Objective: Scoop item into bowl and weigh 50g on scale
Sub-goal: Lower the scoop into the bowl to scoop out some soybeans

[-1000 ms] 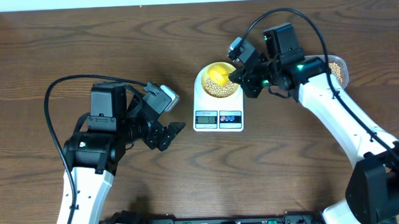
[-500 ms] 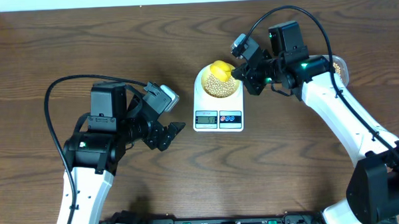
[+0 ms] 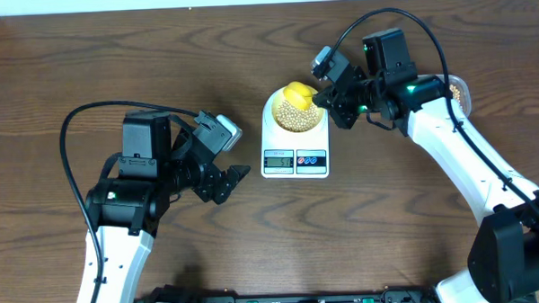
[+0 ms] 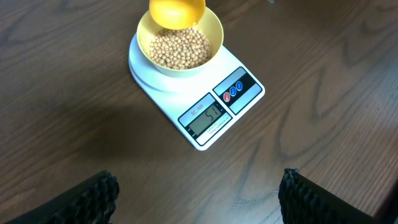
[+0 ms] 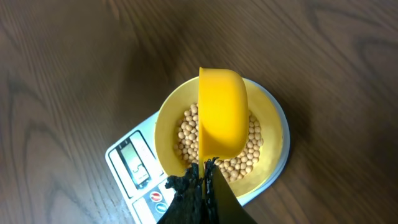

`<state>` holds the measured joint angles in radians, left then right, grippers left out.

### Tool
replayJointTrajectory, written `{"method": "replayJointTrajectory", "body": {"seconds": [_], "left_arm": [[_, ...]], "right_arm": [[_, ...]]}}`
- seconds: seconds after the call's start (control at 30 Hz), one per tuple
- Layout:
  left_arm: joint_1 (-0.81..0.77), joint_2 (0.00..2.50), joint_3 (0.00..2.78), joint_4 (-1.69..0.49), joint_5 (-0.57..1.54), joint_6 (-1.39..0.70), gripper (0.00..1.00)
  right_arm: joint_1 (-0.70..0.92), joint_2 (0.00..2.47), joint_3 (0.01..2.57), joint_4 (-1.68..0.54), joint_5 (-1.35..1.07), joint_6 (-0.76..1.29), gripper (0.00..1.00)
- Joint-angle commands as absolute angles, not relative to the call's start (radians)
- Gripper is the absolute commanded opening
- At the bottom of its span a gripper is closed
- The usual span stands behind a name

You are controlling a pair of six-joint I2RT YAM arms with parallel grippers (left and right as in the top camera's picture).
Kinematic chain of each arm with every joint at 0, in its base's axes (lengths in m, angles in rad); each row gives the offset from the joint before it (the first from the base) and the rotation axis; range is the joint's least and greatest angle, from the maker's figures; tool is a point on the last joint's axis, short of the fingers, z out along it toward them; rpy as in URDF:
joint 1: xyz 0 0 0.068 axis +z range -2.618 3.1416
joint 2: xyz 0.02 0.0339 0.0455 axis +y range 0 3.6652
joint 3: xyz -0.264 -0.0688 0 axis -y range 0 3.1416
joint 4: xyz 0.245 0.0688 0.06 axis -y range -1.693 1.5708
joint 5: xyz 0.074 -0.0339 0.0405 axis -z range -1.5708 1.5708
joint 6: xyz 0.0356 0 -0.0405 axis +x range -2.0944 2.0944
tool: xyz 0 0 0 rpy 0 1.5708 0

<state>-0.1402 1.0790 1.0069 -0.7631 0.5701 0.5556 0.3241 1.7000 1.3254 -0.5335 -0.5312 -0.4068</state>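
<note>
The white scale (image 3: 295,160) stands mid-table with the pale yellow bowl (image 3: 274,115) on top, holding a layer of the item, tan beans (image 3: 299,121). My right gripper (image 3: 326,100) is shut on the handle of a bright yellow scoop (image 3: 295,95). The scoop hangs tipped over the bowl's far side. The right wrist view shows the scoop (image 5: 222,115) mouth-down above the beans (image 5: 249,149) and bowl rim (image 5: 165,127). My left gripper (image 3: 230,182) stands open over bare wood left of the scale. Its view takes in the scale (image 4: 217,106), whose display looks like 51.
A clear container (image 3: 458,93) with more beans sits at the right, partly hidden behind my right arm. Bare brown wood surrounds the scale on the left and the near side.
Within the last second the right gripper drew the scoop slightly toward the bowl's far edge, then held still. The left arm has not moved.
</note>
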Motion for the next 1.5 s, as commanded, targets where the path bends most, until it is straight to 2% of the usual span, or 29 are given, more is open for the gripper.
{"method": "replayJointTrajectory", "body": {"seconds": [0.0,0.67,1.47], "left_arm": [[-0.136,1.079,1.003,-0.766,0.571,0.568,0.84],[-0.136,1.079,1.003,-0.766,0.571,0.568,0.84],[-0.136,1.079,1.003,-0.766,0.571,0.568,0.85]], "right_arm": [[0.33,1.699,1.327,-0.53,-0.552,-0.477,0.01],[0.335,1.77,1.325,-0.532,-0.462,-0.481,0.01],[0.366,1.796,1.325,-0.573,-0.466,-0.503,0.01]]}}
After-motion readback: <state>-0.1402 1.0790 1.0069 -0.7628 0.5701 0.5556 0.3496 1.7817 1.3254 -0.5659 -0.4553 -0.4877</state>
